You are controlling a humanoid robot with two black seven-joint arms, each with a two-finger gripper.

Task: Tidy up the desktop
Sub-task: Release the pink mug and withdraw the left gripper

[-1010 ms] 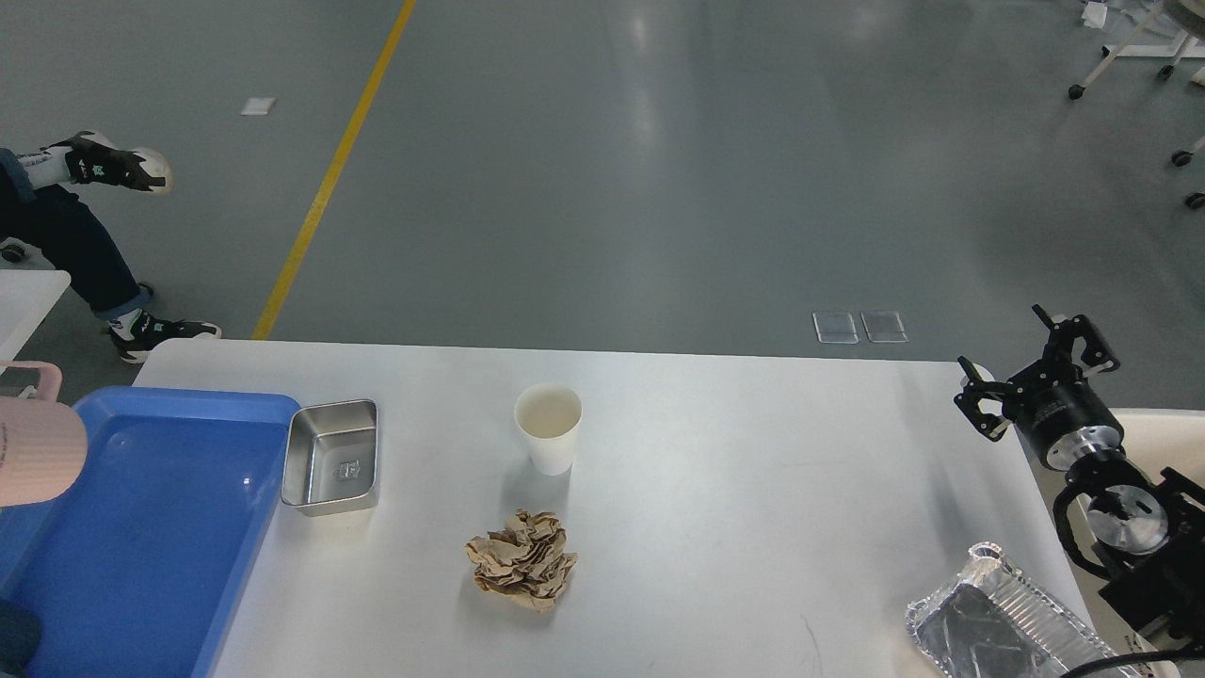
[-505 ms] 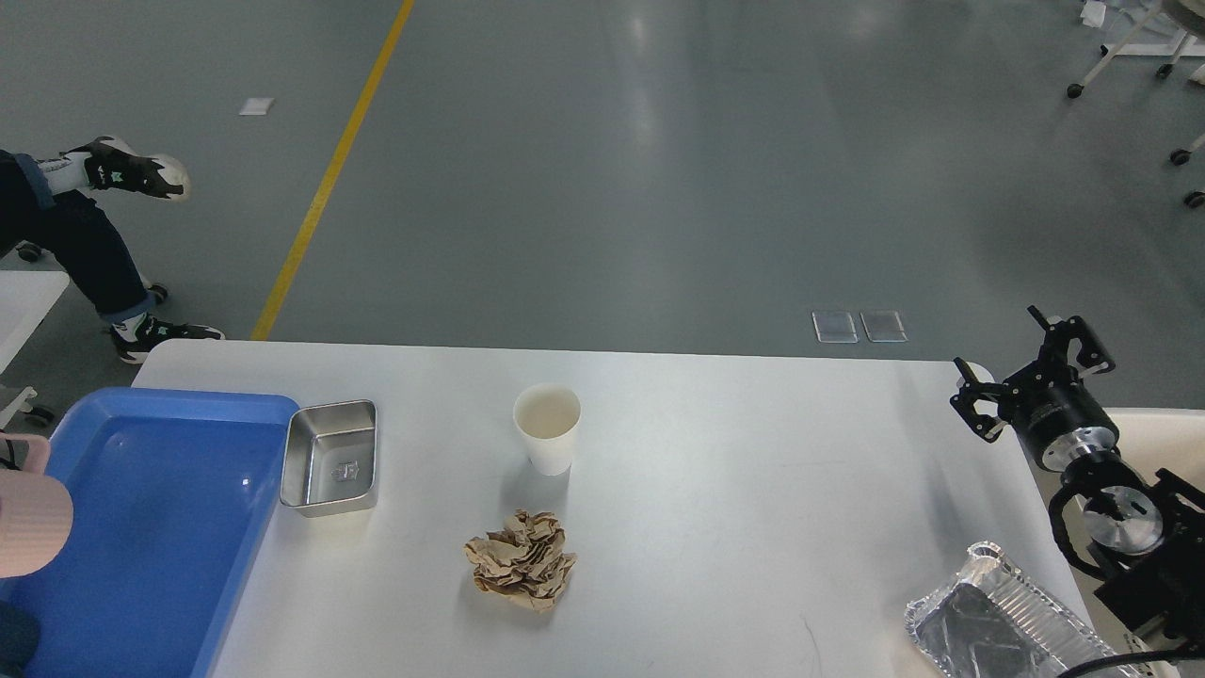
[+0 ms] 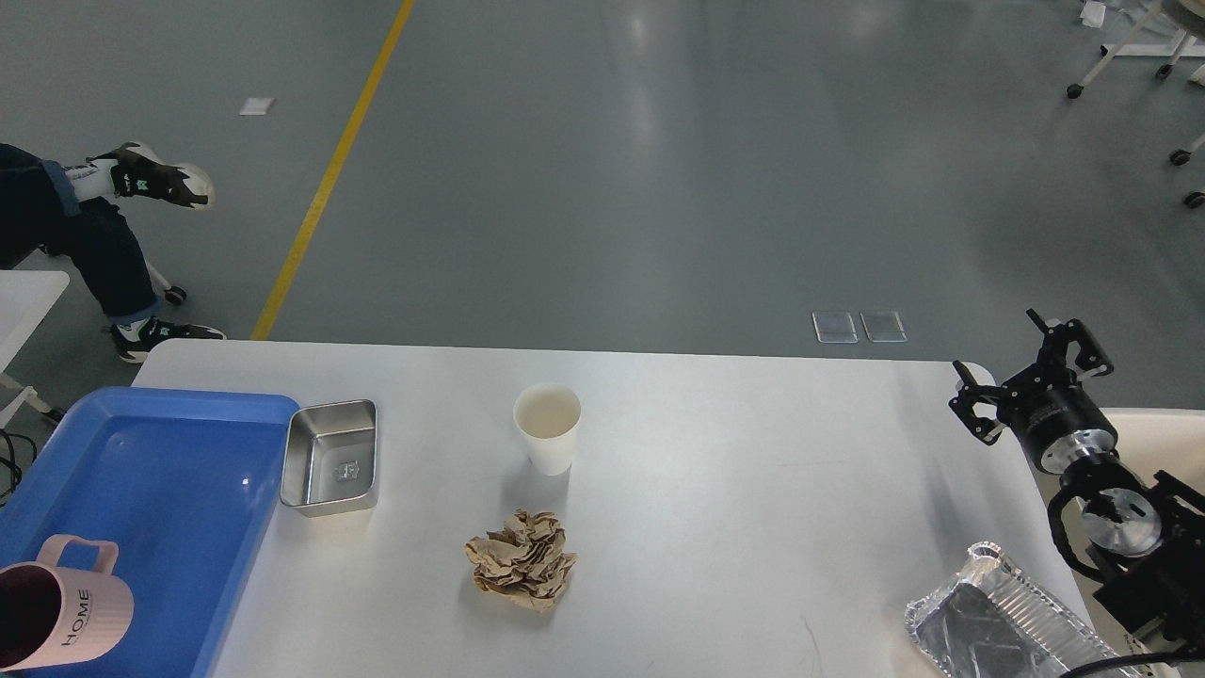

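Note:
The white desktop (image 3: pixel 753 490) fills the lower half of the head view. On it stand a white paper cup (image 3: pixel 547 426), upright and empty, a crumpled ball of brown paper (image 3: pixel 521 557) in front of the cup, and a small steel tin (image 3: pixel 332 456) beside the blue tray (image 3: pixel 169 508). A pink mug (image 3: pixel 58 617) marked HOME is held in the air over the tray's near left corner. A foil tray (image 3: pixel 998 621) lies at the near right corner. My right gripper (image 3: pixel 1026 377) is open and empty over the table's far right edge. My left gripper is out of view.
A cream-coloured bin (image 3: pixel 1153 433) stands just off the table's right edge, behind my right arm. A seated person's legs (image 3: pixel 85 235) are beyond the far left corner, next to a yellow floor line (image 3: pixel 325 188).
The pink mug, which was close up at the left edge, now hangs low over the blue tray's near left corner. My right gripper has hardly moved. The person's foot has shifted right.

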